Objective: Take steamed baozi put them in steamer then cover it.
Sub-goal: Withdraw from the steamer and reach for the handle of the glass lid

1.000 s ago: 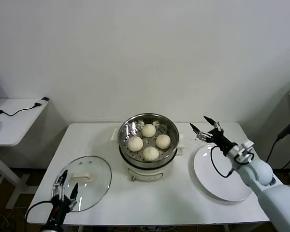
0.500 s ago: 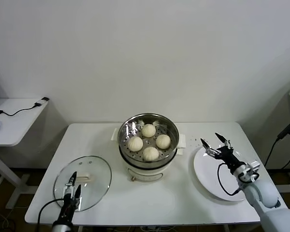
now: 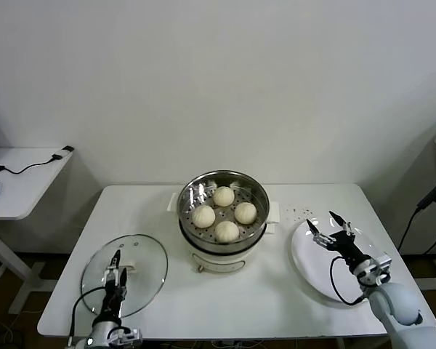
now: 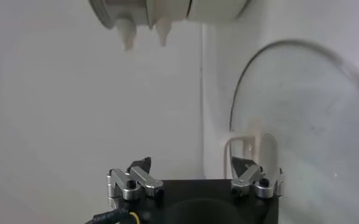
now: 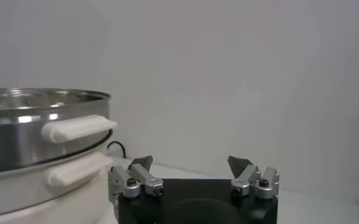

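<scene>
Hovering agape, left pincer (image 3: pixel 115 270) over the cover (image 3: pixel 142 255), right pincer (image 3: pixel 328 227) above plate (image 3: pixel 312 267).

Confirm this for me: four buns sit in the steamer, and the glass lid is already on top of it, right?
Not quite. The four buns are in the steamer, but the lid is not on it: the head view shows it lying on the table to the robot's left of the steamer.
</scene>
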You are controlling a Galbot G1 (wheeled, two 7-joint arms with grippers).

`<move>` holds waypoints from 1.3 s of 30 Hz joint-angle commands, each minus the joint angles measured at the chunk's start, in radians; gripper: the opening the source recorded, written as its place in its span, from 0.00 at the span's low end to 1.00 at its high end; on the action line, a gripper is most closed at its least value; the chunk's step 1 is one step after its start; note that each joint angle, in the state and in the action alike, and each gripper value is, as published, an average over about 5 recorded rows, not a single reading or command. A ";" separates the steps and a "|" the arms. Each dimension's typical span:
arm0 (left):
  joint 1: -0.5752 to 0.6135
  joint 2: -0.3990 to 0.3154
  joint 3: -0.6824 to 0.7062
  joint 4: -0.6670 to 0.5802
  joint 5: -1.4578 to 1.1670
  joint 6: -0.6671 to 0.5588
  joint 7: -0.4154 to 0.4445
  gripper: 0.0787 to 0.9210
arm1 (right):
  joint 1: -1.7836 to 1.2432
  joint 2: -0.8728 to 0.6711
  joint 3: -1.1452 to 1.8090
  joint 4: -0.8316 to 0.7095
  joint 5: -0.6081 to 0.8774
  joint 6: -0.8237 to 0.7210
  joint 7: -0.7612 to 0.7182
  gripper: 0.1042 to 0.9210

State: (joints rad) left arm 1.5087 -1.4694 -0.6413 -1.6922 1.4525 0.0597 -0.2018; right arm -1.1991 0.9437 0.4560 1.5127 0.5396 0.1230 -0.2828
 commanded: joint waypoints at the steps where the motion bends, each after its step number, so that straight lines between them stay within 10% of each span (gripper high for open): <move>1: -0.099 0.018 0.011 0.094 -0.036 0.082 -0.019 0.88 | -0.018 0.014 0.018 -0.015 -0.040 0.007 -0.004 0.88; 18: -0.127 0.020 0.049 0.146 -0.080 0.082 -0.041 0.85 | -0.048 0.041 0.060 -0.046 -0.103 0.042 -0.043 0.88; 39: -0.107 0.037 0.036 0.086 -0.095 0.052 -0.024 0.14 | -0.040 0.057 0.066 -0.073 -0.131 0.056 -0.059 0.88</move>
State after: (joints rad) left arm 1.3925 -1.4409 -0.6039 -1.5602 1.3700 0.1146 -0.2290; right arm -1.2389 0.9994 0.5187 1.4456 0.4153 0.1758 -0.3404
